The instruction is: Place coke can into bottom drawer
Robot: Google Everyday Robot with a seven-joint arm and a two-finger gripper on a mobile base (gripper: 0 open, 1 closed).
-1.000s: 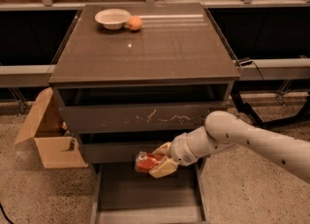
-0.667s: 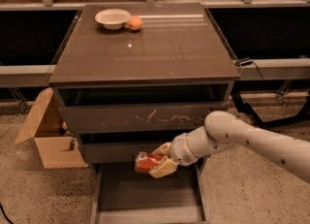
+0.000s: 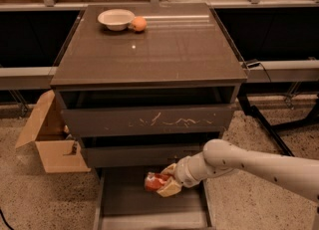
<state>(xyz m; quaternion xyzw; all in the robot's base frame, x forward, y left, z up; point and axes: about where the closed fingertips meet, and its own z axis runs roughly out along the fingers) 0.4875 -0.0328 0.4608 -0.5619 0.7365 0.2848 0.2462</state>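
Observation:
The coke can (image 3: 154, 181) is a small red can held sideways in my gripper (image 3: 167, 180). The pale fingers (image 3: 170, 188) are closed around its right end. The white arm reaches in from the lower right. The can hangs low over the bottom drawer (image 3: 129, 201), which is pulled out at the foot of the cabinet and shows a flat grey floor with thin side rails. I cannot tell whether the can touches the floor. The drawer's front edge is cut off by the bottom of the view.
The dark cabinet top (image 3: 164, 50) carries a white bowl (image 3: 116, 19) and an orange fruit (image 3: 139, 23) at the back left. The scratched upper drawer front (image 3: 149, 120) is shut. An open cardboard box (image 3: 52, 139) stands on the floor to the left. Cables lie at right.
The gripper with the can has moved a little lower toward the drawer floor. Nothing else has shifted.

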